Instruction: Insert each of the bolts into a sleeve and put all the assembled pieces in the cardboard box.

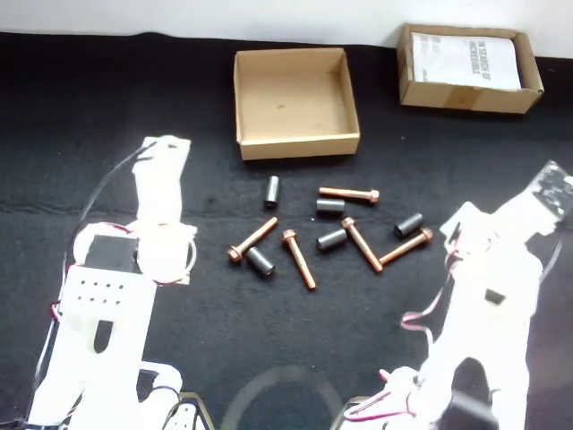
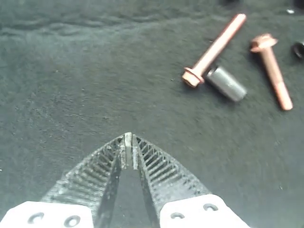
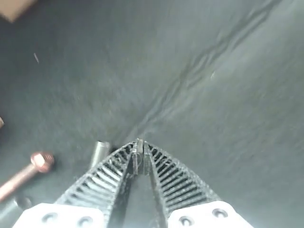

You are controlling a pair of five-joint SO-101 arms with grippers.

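Note:
Several copper bolts [image 1: 300,260] and several grey sleeves [image 1: 331,239] lie loose on the black cloth, in front of the open cardboard box [image 1: 295,139]. None of the bolts sits in a sleeve. My left gripper [image 2: 129,140] is shut on nothing and hovers over bare cloth, short of a bolt [image 2: 216,47] whose head touches a sleeve [image 2: 227,83]. My right gripper [image 3: 138,145] is also shut and holds nothing. A sleeve [image 3: 99,153] and a bolt head [image 3: 42,161] lie just beside its fingers. The box has nothing in it.
A second cardboard box [image 1: 470,94] with a printed sheet inside stands at the back right. The left arm [image 1: 161,215] is left of the pile and the right arm [image 1: 492,260] is right of it. A white wall edge runs behind the cloth.

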